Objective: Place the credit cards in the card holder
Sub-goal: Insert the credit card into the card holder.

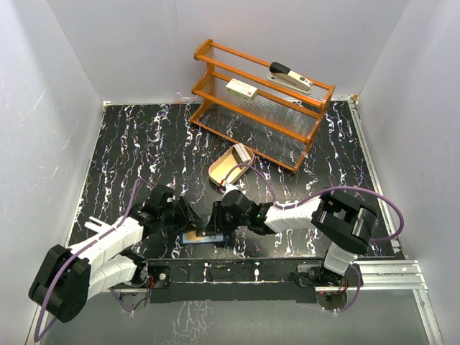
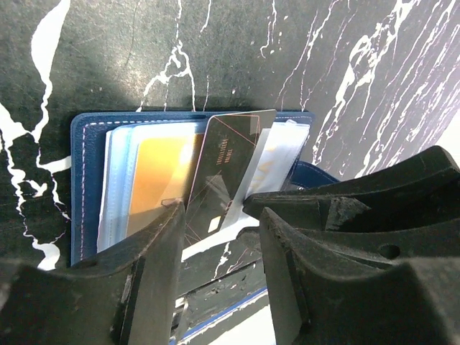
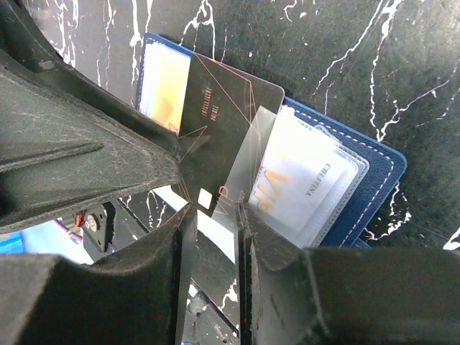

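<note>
The navy card holder [image 2: 80, 194] lies open on the black marble table near the front edge [image 1: 194, 238]. Its clear pockets hold an orange card [image 2: 158, 172] and a pale VIP card [image 3: 309, 180]. A dark card [image 3: 215, 122] with thin pink lines leans over the fold, its right edge under a clear sleeve. My left gripper [image 2: 219, 215] is open, its fingertips either side of the card's lower end. My right gripper [image 3: 214, 208] has a narrow gap around the card's lower corner, and its right finger rests against the sleeve. Both grippers meet over the holder [image 1: 208, 221].
A tan oval tray [image 1: 221, 172] with a pale card [image 1: 242, 152] in it lies behind the holder. An orange wire rack [image 1: 309, 133] at the back carries a cream box [image 1: 241, 89] and a stapler-like tool [image 1: 290, 75]. White walls enclose the table.
</note>
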Available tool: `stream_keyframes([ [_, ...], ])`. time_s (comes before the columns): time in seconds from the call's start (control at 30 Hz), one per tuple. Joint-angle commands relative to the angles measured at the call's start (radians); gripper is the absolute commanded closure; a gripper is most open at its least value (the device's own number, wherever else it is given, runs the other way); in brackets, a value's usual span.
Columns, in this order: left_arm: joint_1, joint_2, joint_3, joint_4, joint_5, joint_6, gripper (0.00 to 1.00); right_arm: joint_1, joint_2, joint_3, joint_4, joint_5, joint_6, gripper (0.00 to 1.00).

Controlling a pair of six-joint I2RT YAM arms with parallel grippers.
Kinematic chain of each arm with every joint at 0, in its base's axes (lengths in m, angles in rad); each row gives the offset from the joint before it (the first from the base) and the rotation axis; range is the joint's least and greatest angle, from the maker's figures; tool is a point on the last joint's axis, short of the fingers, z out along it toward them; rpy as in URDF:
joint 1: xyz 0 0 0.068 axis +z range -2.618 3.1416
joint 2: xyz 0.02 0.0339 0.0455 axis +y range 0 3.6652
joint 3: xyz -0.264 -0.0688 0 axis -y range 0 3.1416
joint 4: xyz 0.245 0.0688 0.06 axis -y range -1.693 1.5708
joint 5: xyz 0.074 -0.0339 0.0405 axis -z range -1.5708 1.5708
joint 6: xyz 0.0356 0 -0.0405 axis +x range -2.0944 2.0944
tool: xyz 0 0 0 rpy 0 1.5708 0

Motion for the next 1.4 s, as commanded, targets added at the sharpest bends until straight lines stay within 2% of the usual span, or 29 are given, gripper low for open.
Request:
stream_keyframes([
  [0.0,-0.003,-0.065,-0.011,0.029,0.080,-0.047,0.58,0.007,0.038,-0.038,-0.010,0.002,0.001,0.74],
  [0.3,-0.004,-0.147,-0.123,0.207,0.155,-0.159,0.65,0.006,0.032,-0.052,-0.003,0.005,-0.001,0.74],
  [0.4,-0.004,-0.162,-0.136,0.241,0.162,-0.161,0.67,0.007,0.029,-0.062,0.008,0.002,0.003,0.74],
  [0.47,-0.004,-0.155,-0.143,0.262,0.170,-0.158,0.73,0.006,0.025,-0.066,0.011,0.003,0.004,0.74],
  [0.8,-0.003,-0.151,-0.198,0.411,0.214,-0.170,0.82,0.007,0.016,-0.073,0.007,0.005,0.005,0.74],
  [0.93,-0.003,-0.171,-0.196,0.345,0.200,-0.156,0.87,0.007,0.016,-0.073,0.007,0.006,0.005,0.74],
  [1.17,-0.004,-0.197,-0.136,0.085,0.090,-0.075,1.00,0.007,-0.017,-0.080,-0.009,0.024,0.003,0.74],
  [1.27,-0.004,-0.200,-0.102,-0.016,0.038,-0.028,1.00,0.007,-0.047,-0.073,-0.028,0.026,0.002,0.74],
  [1.37,-0.004,-0.190,-0.086,-0.049,0.020,0.005,1.00,0.007,-0.110,-0.047,-0.088,0.034,-0.004,0.71],
])
